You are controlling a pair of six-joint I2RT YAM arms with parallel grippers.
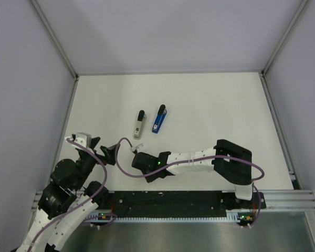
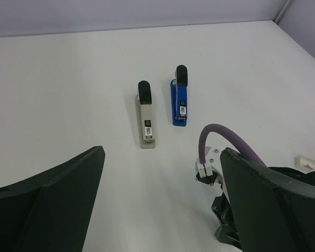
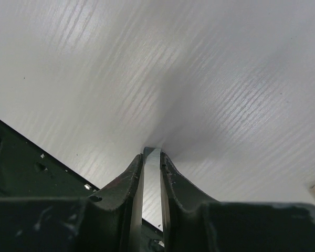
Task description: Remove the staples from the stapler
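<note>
The bright-blue stapler [image 1: 158, 119] with dark ends lies closed on the white table, beside a grey stapler [image 1: 139, 124]. Both show in the left wrist view, the blue stapler [image 2: 179, 97] to the right of the grey stapler [image 2: 146, 116]. My right gripper [image 1: 138, 160] is low over the table, near of the staplers. In its own view the right gripper [image 3: 151, 156] is shut on a thin silvery strip of staples [image 3: 151, 176], whose tip touches the table. My left gripper [image 1: 102, 149] is open and empty, at the near left; its fingers [image 2: 58, 194] frame bare table.
The right arm's wrist with a purple cable [image 2: 220, 137] sits just right of the left gripper. A small pale piece [image 2: 307, 161] lies at the right. A black rail [image 1: 173, 198] runs along the near edge. Aluminium posts [image 1: 55, 39] and grey walls enclose the table.
</note>
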